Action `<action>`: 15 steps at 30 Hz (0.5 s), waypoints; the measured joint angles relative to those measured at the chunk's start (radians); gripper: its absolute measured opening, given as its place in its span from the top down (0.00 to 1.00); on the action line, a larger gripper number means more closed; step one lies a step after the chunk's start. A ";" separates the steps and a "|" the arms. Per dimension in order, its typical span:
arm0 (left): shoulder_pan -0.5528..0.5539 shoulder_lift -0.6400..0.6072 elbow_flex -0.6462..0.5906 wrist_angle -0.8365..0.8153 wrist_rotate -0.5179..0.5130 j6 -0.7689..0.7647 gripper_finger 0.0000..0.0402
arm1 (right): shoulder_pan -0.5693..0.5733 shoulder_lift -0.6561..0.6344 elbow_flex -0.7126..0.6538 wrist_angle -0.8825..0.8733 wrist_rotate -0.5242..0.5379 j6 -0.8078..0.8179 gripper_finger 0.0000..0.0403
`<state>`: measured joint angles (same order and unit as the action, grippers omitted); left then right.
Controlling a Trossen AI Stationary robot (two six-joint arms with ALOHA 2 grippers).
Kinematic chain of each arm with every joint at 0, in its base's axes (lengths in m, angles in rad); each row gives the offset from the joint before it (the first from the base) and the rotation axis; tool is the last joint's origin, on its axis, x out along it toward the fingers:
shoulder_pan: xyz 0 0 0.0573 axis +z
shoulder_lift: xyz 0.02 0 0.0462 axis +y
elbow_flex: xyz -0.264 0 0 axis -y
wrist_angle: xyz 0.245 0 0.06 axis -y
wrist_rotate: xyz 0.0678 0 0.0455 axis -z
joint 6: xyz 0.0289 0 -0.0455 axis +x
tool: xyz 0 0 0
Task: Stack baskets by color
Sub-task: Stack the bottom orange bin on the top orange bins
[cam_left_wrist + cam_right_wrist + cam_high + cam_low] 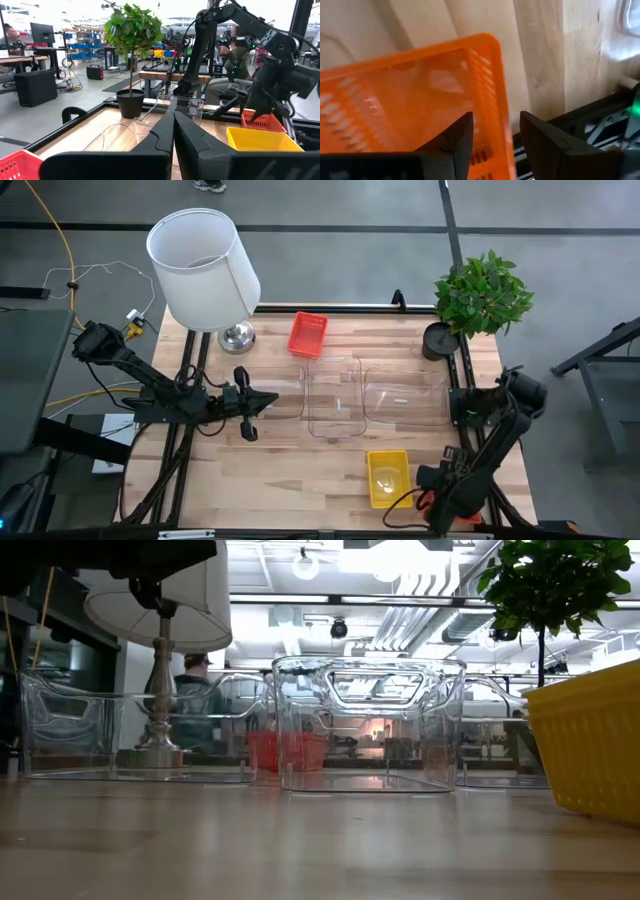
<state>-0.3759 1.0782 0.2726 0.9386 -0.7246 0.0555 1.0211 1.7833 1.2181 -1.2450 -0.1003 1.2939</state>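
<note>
The right gripper [492, 132] sits low at the table's near right corner, and its jaws stand spread on either side of the rim wall of an orange-red basket [410, 105] — one finger inside the basket, one outside, with a visible gap, so nothing is clamped. In the high view only a sliver of that basket [462, 518] shows under the arm, just right of the yellow basket [388, 477], which lies on the table [300, 480] near the front edge.

The left gripper [262, 402] hangs over the left half of the table, pointing toward the middle, with its jaws pressed together and empty.

Across the middle of the table three clear bins stand in a row: the left clear bin [282, 392] is just by the left gripper's tip, the middle clear bin [334, 397] comes next, and the right clear bin [405, 394] lies toward the potted plant [482, 295]. A red basket [308, 334] sits apart at the far edge, beside the base of the white lamp [205, 268] — it holds nothing that can be seen
</note>
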 joint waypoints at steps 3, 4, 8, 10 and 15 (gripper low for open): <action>0.000 0.000 0.000 -0.007 0.000 0.000 1.00 | 0.000 0.010 -0.037 0.002 -0.009 -0.019 0.63; 0.000 0.000 0.000 -0.008 0.000 0.000 1.00 | 0.000 0.011 -0.053 0.002 -0.010 -0.018 0.63; 0.000 0.000 0.000 -0.008 0.000 0.000 1.00 | 0.000 0.010 -0.100 0.022 -0.036 -0.026 0.63; 0.000 0.000 0.000 -0.008 0.000 0.000 1.00 | 0.000 0.010 -0.112 0.060 -0.045 -0.056 0.66; 0.000 0.000 0.000 -0.008 0.000 0.000 1.00 | 0.000 0.010 -0.121 0.094 -0.077 -0.087 0.87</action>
<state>-0.3759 1.0782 0.2729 0.9306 -0.7246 0.0555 1.0210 1.7933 1.0968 -1.1513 -0.1770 1.2064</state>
